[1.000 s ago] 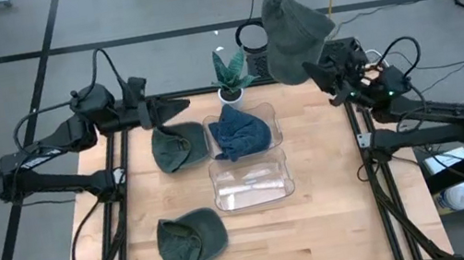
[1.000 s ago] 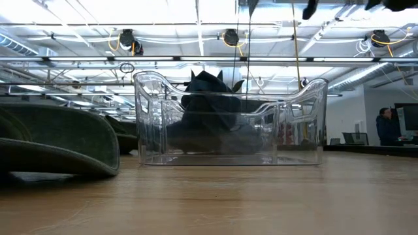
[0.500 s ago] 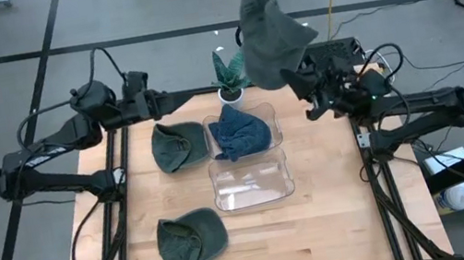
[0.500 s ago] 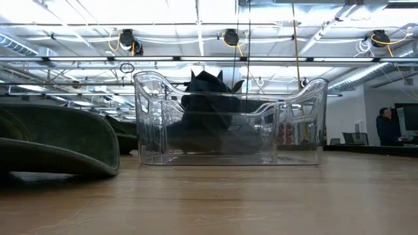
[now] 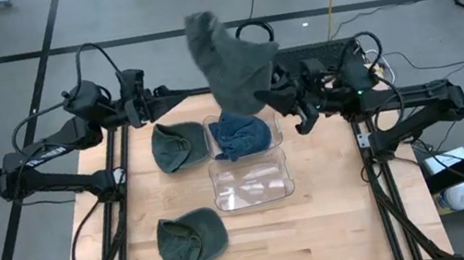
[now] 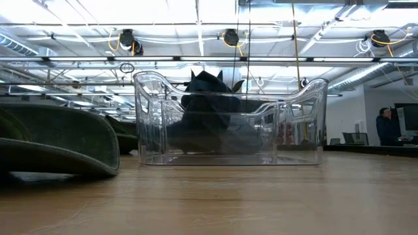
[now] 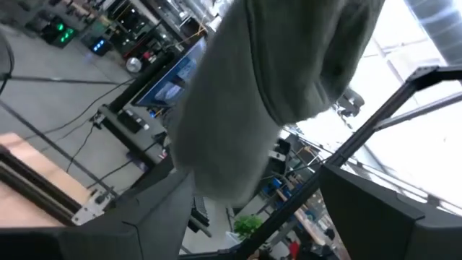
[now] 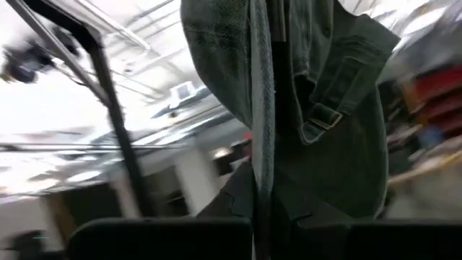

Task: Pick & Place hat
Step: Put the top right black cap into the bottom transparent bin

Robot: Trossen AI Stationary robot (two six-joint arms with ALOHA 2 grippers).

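1. The table (image 5: 322,228) is pale wood with a visible grain and a smooth, low-sheen finish.
2. The two bins (image 5: 251,181) at the table's centre are clear plastic, glossy, catching bright reflections along their rims.
3. The grey hat (image 5: 229,63) hanging from the right end effector (image 5: 275,97) toward 12 o'clock is soft matt cloth; the right wrist view shows a woven texture, stitched seams and a strap with a buckle.
4. The blue hat (image 5: 238,134) in the farther bin is crumpled matt cloth.
5. Two green hats (image 5: 192,241) at 7 and 10 o'clock look like matt, felt-like cloth.
6. The arms (image 5: 51,168) are dark, with a dull plastic or painted finish.
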